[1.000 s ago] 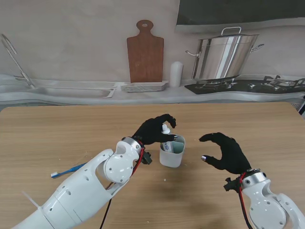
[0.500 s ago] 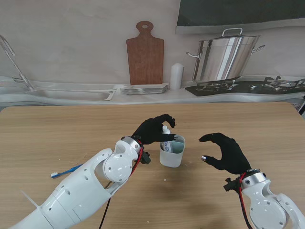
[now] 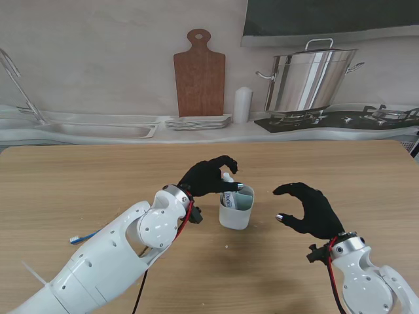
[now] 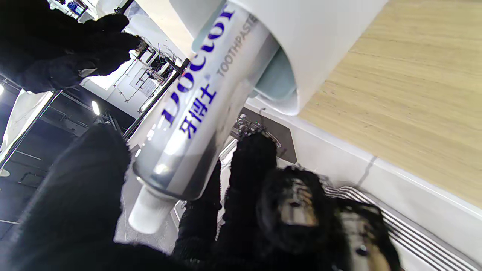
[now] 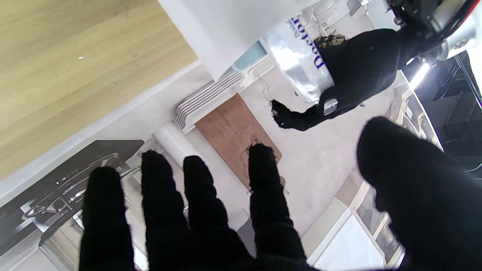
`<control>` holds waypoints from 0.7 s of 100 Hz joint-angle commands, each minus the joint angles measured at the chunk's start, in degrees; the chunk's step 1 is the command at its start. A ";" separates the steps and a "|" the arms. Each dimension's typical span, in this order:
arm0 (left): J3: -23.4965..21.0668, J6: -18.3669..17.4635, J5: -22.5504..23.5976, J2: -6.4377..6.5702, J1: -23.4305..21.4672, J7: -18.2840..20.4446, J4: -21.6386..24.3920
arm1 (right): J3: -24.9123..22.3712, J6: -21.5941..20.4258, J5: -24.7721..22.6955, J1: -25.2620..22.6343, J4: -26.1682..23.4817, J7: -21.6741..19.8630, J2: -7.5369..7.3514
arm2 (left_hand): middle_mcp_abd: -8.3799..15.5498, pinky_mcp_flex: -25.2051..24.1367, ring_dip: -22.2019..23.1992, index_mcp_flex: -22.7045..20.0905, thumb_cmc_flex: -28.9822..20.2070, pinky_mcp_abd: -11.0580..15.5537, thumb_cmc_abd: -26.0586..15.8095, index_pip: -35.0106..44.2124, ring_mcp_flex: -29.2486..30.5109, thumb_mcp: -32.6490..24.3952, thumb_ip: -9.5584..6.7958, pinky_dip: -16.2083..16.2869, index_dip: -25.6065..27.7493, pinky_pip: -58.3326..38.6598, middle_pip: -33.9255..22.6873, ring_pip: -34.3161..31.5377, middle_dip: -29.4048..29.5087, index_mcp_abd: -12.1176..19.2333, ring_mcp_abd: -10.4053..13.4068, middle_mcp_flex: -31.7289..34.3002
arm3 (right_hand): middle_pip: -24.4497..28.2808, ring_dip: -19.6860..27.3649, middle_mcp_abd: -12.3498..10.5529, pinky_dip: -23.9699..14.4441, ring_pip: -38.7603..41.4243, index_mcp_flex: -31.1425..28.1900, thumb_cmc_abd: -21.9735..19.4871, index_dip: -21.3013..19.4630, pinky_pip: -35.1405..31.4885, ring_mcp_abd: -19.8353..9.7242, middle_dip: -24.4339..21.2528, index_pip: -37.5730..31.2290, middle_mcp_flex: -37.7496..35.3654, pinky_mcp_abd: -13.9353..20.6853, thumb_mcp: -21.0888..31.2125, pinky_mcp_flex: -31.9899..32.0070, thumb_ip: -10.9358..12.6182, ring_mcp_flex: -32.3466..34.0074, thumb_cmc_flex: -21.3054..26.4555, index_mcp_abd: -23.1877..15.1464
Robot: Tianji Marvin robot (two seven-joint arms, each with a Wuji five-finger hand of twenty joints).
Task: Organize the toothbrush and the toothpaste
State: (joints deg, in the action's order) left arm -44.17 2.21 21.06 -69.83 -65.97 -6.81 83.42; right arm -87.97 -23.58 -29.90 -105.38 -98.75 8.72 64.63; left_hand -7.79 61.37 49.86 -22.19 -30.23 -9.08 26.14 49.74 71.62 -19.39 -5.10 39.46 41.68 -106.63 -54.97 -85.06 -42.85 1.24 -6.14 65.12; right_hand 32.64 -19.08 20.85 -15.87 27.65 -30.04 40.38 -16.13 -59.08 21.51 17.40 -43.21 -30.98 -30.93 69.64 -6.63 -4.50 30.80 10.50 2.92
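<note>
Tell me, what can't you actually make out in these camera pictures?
- Toothbrush: stand view, mostly hidden behind the left arm; only its blue head end shows.
- Toothpaste: its lower end is hidden inside the cup.
- Left hand: left wrist view, nearest fingertips blurred.

White toothpaste tube with blue lettering, white cup, blue toothbrush, black fingers.

I'm looking at a kitchen: sink, cutting board, stacked plates, and a steel stockpot on the stove.
</note>
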 commanded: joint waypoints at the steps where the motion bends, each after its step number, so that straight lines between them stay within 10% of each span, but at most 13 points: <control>1: -0.33 0.31 0.36 0.14 -0.20 1.09 1.08 | 0.15 0.08 -0.19 -0.53 -0.01 -0.73 0.17 | -1.37 1.35 0.62 2.57 1.62 5.40 -0.89 -0.38 1.02 1.14 -0.58 -0.09 -0.62 -12.87 -2.67 -1.69 1.82 -0.07 -5.10 3.29 | -0.29 1.16 0.37 -0.08 -0.14 -0.44 0.04 -0.06 -0.38 -1.22 0.08 -0.26 -0.56 -0.01 -0.50 0.06 -0.39 0.60 -2.63 -0.65; 70: -5.71 3.12 5.49 2.13 -3.96 2.21 7.32 | 0.15 -0.03 -0.03 -0.51 0.00 -1.03 0.12 | -2.26 1.23 0.75 3.68 1.80 4.98 -3.57 -2.19 0.81 6.24 -2.62 -0.64 -1.50 -11.98 -0.14 0.93 2.21 -1.95 -6.76 1.15 | -0.45 1.21 0.30 -0.08 -0.23 -0.51 -0.07 -0.04 -0.36 -1.30 0.03 -0.21 -0.74 -0.06 -0.64 0.05 -0.36 0.76 -2.67 -0.62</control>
State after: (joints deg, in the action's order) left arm -48.97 4.62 26.06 -68.33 -69.09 -5.75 88.88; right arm -87.92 -23.59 -29.80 -105.39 -98.71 8.62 64.62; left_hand -7.82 61.36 49.88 -20.73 -30.20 -9.19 23.64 47.65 71.61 -14.36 -5.71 39.35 40.53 -106.63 -54.98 -84.39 -42.86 -0.08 -6.36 65.12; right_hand 32.64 -19.08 20.85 -15.87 27.65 -30.05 40.34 -16.13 -59.08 21.51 17.40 -43.21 -30.99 -31.03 69.64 -6.63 -4.50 31.34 10.49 2.92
